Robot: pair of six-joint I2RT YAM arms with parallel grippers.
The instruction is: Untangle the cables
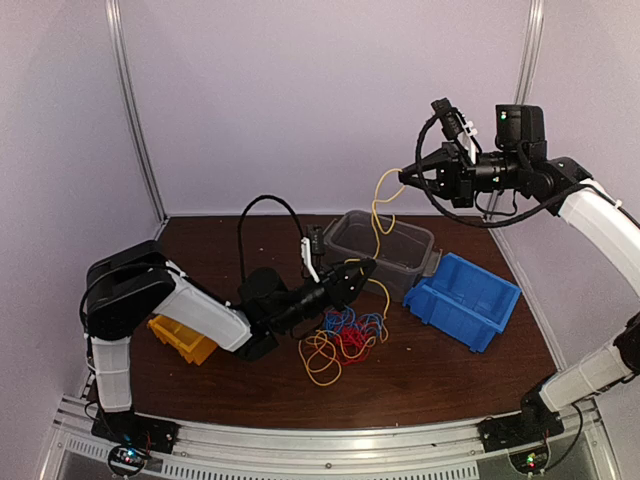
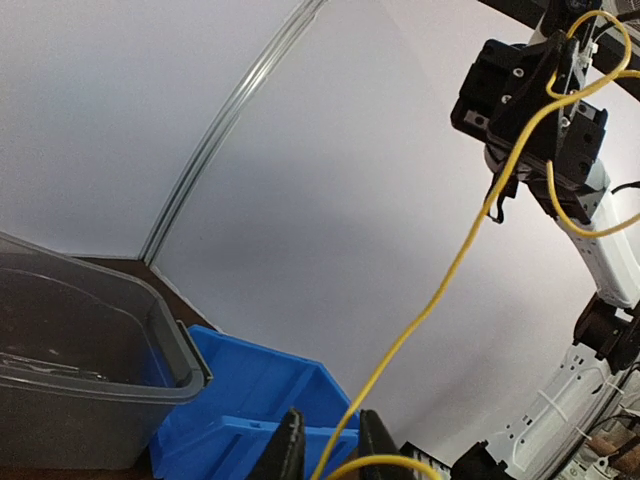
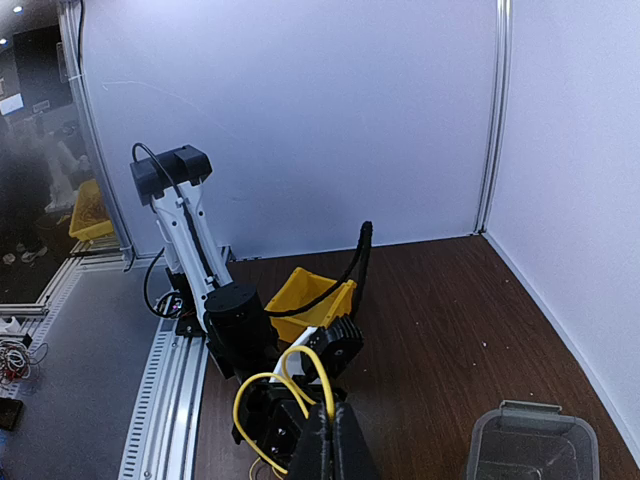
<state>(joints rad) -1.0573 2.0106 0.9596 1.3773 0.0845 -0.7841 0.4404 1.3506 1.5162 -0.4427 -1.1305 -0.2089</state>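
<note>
The cables (image 1: 345, 335) lie as a red, blue and yellow tangle on the brown table in front of my left gripper (image 1: 368, 266). One yellow cable (image 1: 378, 215) rises out of it, passes through my left gripper and runs up to my right gripper (image 1: 403, 176), which is held high above the table. In the left wrist view the yellow cable (image 2: 450, 275) runs between the nearly closed jaws of my left gripper (image 2: 333, 450). In the right wrist view my right gripper (image 3: 333, 415) is shut on a loop of the yellow cable (image 3: 300, 360).
A grey clear container (image 1: 400, 232) stands behind the tangle, with a blue bin (image 1: 465, 300) to its right. A yellow bin (image 1: 180, 338) sits by the left arm. The container (image 2: 80, 350) and the blue bin (image 2: 250, 400) show in the left wrist view.
</note>
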